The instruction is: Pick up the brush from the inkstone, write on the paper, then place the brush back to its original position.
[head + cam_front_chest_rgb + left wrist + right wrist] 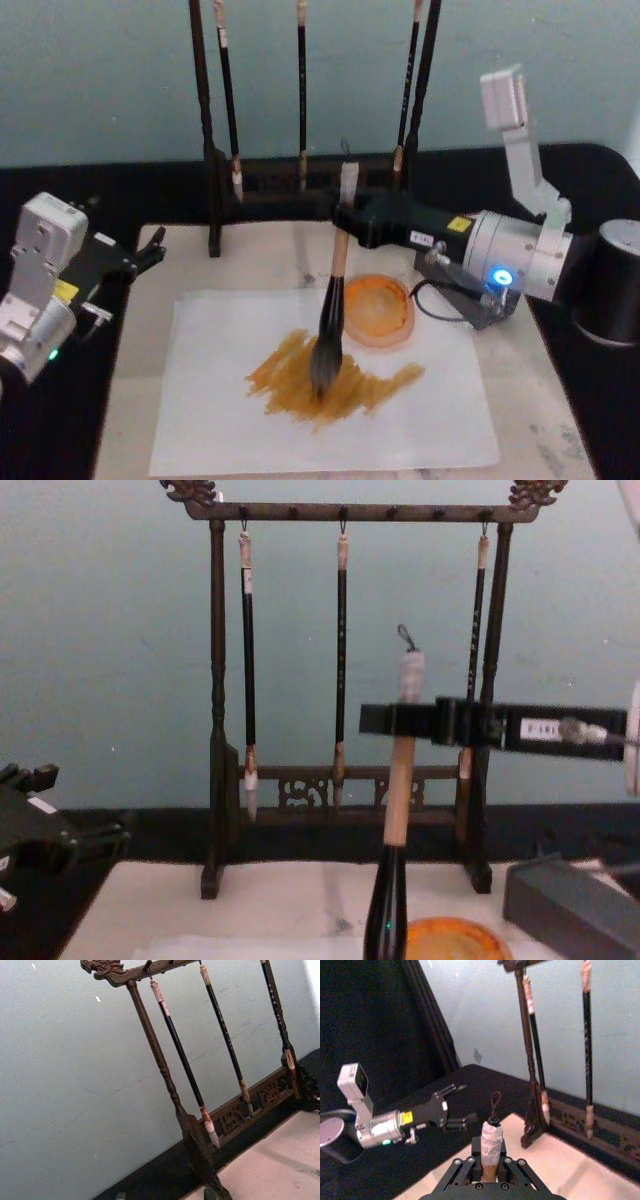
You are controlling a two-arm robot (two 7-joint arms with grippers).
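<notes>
Above white paper (pixel 420 420), right gripper (pixel 343 222) clamps the brush (pixel 332 310), bristles touching the sheet; left gripper (pixel 150 252) idles, fingers apart.

Table (pixel 610 420): black, under a pale mat (pixel 140 400).
On mat: paper (pixel 230 420) near; brush rack (pixel 290 200) far; grey block (pixel 570 905) right.

Right tool (pixel 344 216) clamped at centre; left tool (pixel 152 250) parted, parked aside.
</notes>
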